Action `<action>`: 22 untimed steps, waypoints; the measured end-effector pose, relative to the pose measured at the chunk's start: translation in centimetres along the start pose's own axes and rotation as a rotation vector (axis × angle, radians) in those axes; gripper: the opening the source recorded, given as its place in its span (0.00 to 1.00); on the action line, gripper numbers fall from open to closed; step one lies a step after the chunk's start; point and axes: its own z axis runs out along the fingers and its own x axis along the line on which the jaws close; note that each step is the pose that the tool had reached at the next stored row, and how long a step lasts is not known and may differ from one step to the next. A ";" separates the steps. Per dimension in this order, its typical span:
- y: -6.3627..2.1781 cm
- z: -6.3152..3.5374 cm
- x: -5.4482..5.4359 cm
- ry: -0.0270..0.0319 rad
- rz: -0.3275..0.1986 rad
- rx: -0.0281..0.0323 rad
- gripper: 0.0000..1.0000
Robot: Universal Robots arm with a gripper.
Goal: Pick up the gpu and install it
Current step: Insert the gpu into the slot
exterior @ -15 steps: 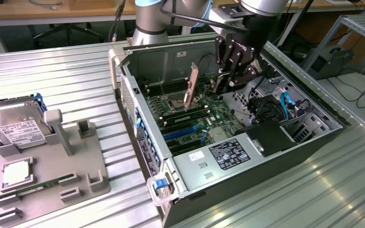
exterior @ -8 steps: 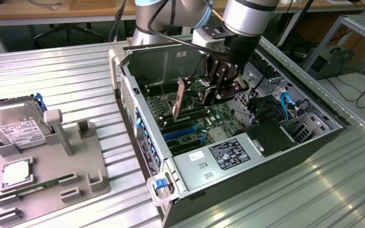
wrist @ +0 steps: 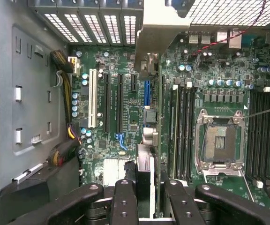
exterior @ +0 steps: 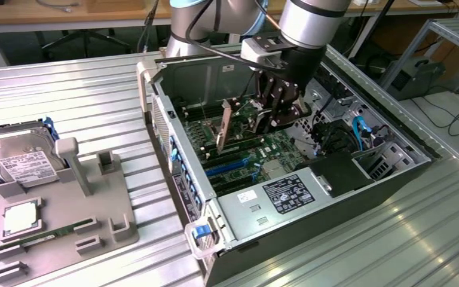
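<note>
While pincer (exterior: 280, 121) grips gpu (exterior: 224, 127), motherboard (exterior: 274, 149) below, slots (wrist: 111, 108) nearby

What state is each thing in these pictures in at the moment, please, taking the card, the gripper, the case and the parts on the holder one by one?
gpu: held edge-down inside the case, above the motherboard slots.
gripper: shut on the gpu, down inside the case.
computer case: lying on its side, panel off, open.
CPU socket: empty.
hard drive: resting in the grey holder.
memory stick: lying in the holder's slot.
</note>
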 end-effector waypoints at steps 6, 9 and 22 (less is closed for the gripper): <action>0.10 1.12 0.0 0.0039 0.000 -0.0001 0.27; 0.61 1.62 0.0 0.0079 0.005 -0.0003 0.27; 1.14 3.77 -0.4 0.0043 0.028 -0.0007 0.27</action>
